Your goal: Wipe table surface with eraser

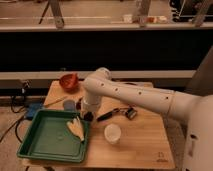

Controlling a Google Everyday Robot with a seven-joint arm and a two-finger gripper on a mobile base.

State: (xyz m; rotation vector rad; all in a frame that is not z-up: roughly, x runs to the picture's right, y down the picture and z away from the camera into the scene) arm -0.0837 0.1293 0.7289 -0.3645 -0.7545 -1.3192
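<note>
The table surface (140,145) is a light tan wooden top with a small dark logo (161,160) near its front right corner. My white arm reaches in from the right, bends at the back of the table and points down. My gripper (87,115) is low over the table, just right of the green tray's far right corner. A small dark shape (90,117) at its tip may be the eraser; I cannot tell whether it is held.
A green tray (42,142) at the front left holds a pale yellow object (76,128). A black-handled tool with a metal head (116,113), a white cup (112,133), a grey cup (69,105) and a red bowl (68,80) stand around the gripper.
</note>
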